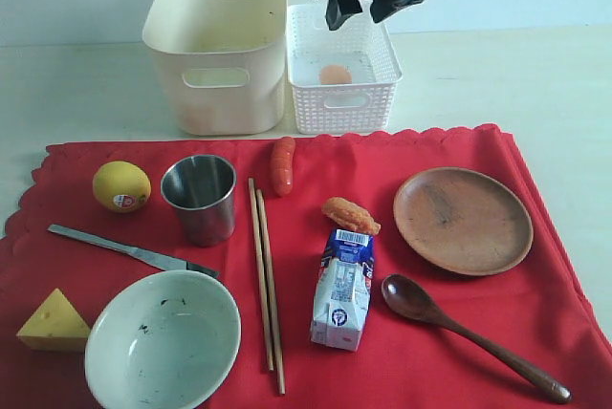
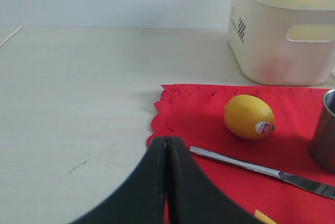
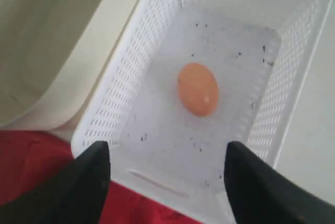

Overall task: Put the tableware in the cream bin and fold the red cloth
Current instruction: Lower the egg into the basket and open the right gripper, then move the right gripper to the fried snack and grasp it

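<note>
Front row: pale bowl (image 1: 163, 340), dark spoon (image 1: 459, 331) and chopsticks (image 1: 266, 275) lie on the red cloth (image 1: 430, 371), untouched.
Middle row: knife (image 1: 124, 251), steel cup (image 1: 199, 199) and brown plate (image 1: 463, 220) are on the cloth too, so no tableware is binned yet.
Left gripper (image 2: 166, 143): clenched on nothing, over bare desk (image 2: 78, 103) just off the cloth's scalloped corner.
Back row: cream bin (image 1: 222, 94) and white basket (image 1: 344, 108) stand touching, just beyond the cloth.
Right gripper (image 3: 166, 153): released and empty, hanging above the basket where an egg (image 3: 198, 89) lies.
Doing it well: likely best to bring that open gripper forward to the plate or spoon on its own side, pinch a rim or handle squarely, and drop into the cream bin, not the basket beside it.
</note>
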`<state>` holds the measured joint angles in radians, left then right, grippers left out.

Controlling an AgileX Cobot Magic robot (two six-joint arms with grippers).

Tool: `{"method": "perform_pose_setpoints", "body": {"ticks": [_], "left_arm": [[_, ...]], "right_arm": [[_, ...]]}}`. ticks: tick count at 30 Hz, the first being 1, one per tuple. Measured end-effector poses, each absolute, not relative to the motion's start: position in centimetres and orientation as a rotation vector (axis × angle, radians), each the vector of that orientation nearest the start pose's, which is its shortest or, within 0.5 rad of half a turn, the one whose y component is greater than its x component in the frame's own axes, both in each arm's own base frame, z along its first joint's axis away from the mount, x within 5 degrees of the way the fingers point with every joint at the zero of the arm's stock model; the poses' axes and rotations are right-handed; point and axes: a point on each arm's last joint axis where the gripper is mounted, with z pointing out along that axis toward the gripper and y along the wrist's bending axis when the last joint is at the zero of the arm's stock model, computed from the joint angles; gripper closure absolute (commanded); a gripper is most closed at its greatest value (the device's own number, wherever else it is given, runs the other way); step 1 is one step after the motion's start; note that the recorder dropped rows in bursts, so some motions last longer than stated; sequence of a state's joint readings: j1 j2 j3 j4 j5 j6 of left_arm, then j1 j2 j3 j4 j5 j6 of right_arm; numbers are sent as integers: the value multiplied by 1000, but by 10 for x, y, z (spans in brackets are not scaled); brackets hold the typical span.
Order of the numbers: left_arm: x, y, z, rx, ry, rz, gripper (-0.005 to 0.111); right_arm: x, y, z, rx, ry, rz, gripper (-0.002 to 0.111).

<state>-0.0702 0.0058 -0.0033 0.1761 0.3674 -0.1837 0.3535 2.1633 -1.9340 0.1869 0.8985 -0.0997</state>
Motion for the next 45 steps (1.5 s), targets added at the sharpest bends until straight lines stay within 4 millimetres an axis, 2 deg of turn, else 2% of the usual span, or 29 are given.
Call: {"method": "perform_pose_setpoints", "body": {"ticks": [6,13,16,20,27,37,42,45], "left_arm": [[53,2,181,3,1848,-4,107],[53,2,181,3,1848,-4,107],[53,2,181,3,1848,-4,107],[53,2,181,3,1848,-4,107],[53,2,181,3,1848,-4,107],[53,2,181,3,1848,-4,107],[53,2,181,3,1848,-4,107],[53,2,181,3,1848,-4,107]], "right_arm": [[427,175,272,-464,2712,342,47],[387,198,315,-589,2700,366,47],[367,206,326,-677,2674,370,47],[341,206,314,-759,2717,359,47],[320,200,293,-779,2771,385,47],[310,196,247,-750,2836,408,47],[313,198,235,-770,2833,403,48],[316,201,220,-796,2858,405,48]]}}
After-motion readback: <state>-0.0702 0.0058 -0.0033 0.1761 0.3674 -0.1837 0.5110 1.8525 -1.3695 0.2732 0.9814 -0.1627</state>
